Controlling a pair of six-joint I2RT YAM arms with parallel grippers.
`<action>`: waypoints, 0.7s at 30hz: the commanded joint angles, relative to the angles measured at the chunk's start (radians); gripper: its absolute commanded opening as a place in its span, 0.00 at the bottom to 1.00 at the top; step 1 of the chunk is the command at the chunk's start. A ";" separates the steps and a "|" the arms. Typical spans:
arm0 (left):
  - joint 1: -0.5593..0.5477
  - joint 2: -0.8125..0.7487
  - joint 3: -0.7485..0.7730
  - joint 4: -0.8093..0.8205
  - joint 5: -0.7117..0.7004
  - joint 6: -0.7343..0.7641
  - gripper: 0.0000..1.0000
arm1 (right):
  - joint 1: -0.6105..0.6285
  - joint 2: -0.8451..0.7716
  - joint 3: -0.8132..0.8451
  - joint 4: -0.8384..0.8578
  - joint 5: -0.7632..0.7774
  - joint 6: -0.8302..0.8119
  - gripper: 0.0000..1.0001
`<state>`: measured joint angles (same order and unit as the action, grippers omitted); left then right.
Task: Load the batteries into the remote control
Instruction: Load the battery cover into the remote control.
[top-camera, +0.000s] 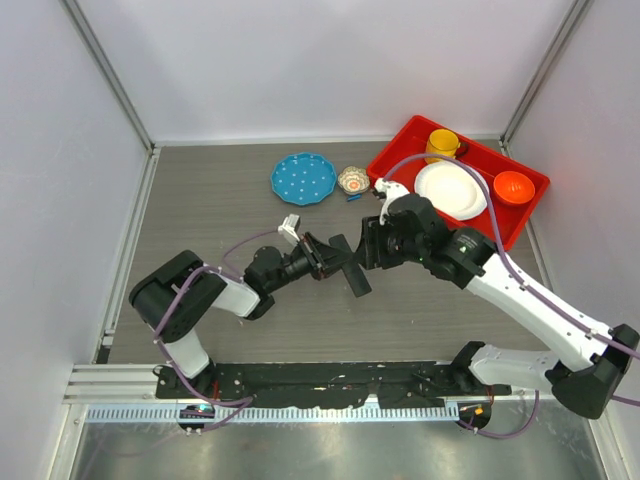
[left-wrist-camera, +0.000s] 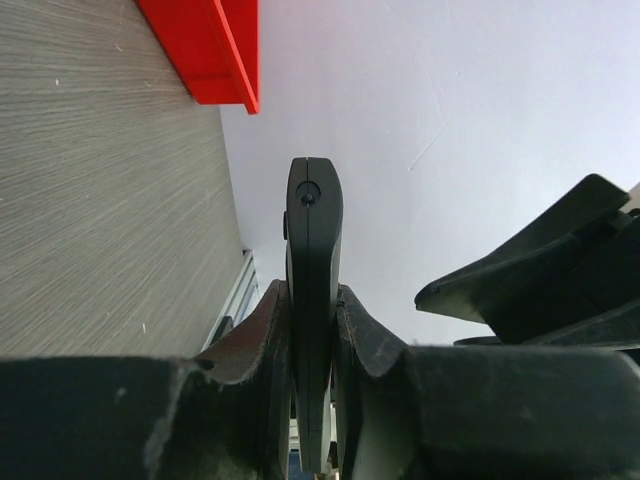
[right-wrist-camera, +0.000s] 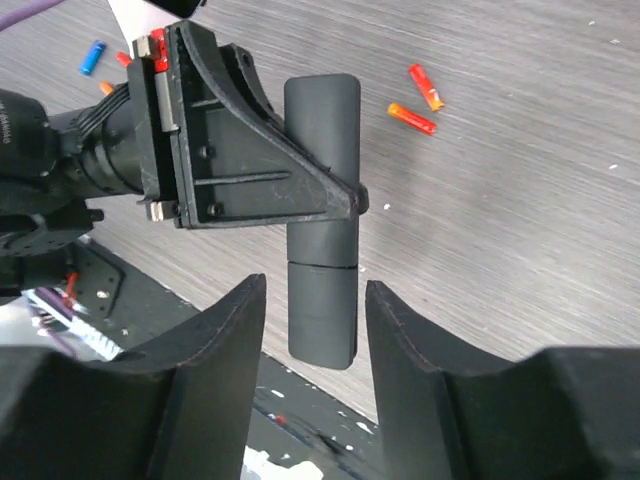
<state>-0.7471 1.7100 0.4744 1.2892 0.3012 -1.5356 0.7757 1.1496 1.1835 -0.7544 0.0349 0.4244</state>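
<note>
The remote control (top-camera: 357, 280) is a slim black bar held off the table in mid-scene. My left gripper (top-camera: 325, 258) is shut on its middle; in the left wrist view the remote (left-wrist-camera: 313, 230) stands edge-on between the closed left gripper (left-wrist-camera: 313, 300). My right gripper (top-camera: 370, 245) is open. In the right wrist view the right gripper (right-wrist-camera: 312, 292) straddles the remote's free end (right-wrist-camera: 322, 310) with a gap on each side, not touching it. The left gripper (right-wrist-camera: 250, 170) also shows there, clamped across the remote. No grey-black and green batteries are in view.
A red tray (top-camera: 398, 155) at the back right holds a yellow cup (top-camera: 441, 143), a white plate (top-camera: 450, 190) and an orange bowl (top-camera: 513, 186). A blue plate (top-camera: 303, 178) and a small patterned bowl (top-camera: 353, 180) sit behind the grippers. Orange sticks (right-wrist-camera: 412, 118) and a blue stick (right-wrist-camera: 92, 55) lie on the table.
</note>
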 joint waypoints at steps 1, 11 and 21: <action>0.032 -0.029 0.018 0.257 0.084 -0.006 0.00 | -0.042 -0.053 -0.093 0.160 -0.122 0.115 0.52; 0.054 -0.053 0.010 0.257 0.133 0.008 0.00 | -0.124 -0.137 -0.289 0.369 -0.390 0.235 0.58; 0.054 -0.087 0.010 0.257 0.133 0.006 0.00 | -0.125 -0.128 -0.395 0.469 -0.458 0.281 0.56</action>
<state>-0.6937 1.6875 0.4744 1.2861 0.4236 -1.5349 0.6491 1.0397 0.8173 -0.3717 -0.3683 0.6674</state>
